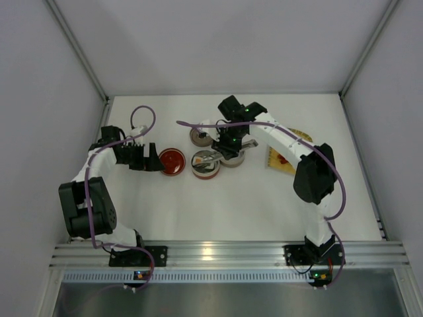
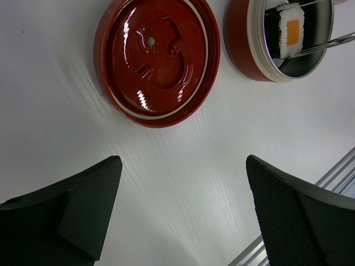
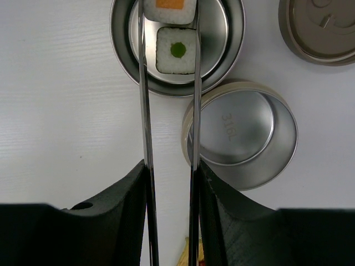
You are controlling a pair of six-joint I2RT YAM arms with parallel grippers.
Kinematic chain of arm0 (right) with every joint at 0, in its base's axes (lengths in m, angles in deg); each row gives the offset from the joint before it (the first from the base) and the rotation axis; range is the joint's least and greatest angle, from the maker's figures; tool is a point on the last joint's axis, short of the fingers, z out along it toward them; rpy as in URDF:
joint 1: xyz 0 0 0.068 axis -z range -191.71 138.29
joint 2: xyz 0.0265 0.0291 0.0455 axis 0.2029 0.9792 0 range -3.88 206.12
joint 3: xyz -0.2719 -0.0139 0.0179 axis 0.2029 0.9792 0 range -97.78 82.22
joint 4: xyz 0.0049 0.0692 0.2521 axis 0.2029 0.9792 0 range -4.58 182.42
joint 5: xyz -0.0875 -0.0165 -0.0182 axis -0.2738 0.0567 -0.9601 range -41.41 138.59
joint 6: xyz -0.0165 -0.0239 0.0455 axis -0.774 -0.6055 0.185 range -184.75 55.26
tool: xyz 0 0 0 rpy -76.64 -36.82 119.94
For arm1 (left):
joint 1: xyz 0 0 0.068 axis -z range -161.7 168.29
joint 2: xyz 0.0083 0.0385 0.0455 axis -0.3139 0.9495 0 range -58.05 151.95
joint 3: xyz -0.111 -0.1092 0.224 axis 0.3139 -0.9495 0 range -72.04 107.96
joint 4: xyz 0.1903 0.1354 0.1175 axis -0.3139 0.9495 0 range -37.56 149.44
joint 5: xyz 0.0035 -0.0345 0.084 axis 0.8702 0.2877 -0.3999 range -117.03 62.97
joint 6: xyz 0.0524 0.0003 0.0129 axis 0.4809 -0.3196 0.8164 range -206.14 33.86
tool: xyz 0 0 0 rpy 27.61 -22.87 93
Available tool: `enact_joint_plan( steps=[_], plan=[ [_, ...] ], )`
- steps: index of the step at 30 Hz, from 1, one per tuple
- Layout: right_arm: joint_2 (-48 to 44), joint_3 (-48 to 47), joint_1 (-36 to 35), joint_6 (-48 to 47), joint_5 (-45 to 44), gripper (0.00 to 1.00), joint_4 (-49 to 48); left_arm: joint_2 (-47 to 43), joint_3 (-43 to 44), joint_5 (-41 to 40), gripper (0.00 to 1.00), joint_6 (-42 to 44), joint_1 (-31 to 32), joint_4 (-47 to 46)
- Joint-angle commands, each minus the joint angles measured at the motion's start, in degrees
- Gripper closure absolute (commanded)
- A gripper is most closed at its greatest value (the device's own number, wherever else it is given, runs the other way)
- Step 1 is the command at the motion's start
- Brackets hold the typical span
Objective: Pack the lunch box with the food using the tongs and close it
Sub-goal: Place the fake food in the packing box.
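My right fingers (image 3: 111,221) clamp the slender silver metal tongs (image 3: 145,111), whose tips straddle a white orange-centred sushi roll (image 3: 169,6) in the round steel tin (image 3: 236,39) straight ahead. My left fingers (image 2: 83,216) stand wide apart, the glossy red round lid (image 2: 158,58) just beyond them on the bench (image 2: 177,166).

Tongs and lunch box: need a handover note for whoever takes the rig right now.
Left gripper: open, empty, over bare table just short of the red lid, which lies inside-up.
Right gripper: shut on the tongs. Their tips sit on either side of the orange-centre roll inside the steel tier. Whether the roll is pinched or already resting cannot be told.
Done: the green-centre roll lies in that tier.
Left: the second steel tier beside it is empty. Red bits are on the yellow mat. The box is not yet closed.
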Motion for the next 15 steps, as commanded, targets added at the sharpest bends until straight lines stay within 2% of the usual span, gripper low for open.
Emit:
enact_joint_plan(
  steps=[1,8,15],
  plan=[
    [0.3,-1.9,-0.2,-0.7,2.7,0.75,-3.9,0.3,0.2,0.9,0.02,1.4,-0.4,-1.1],
    [0.0,-0.1,0.1,-0.9,2.4,0.75,-5.0,0.8,0.6,1.0,0.02,1.3,-0.4,-1.2],
    [0.4,0.2,0.2,-0.7,2.3,0.67,-5.2,0.8,0.7,0.3,0.02,1.6,-0.5,-0.8]
  ],
)
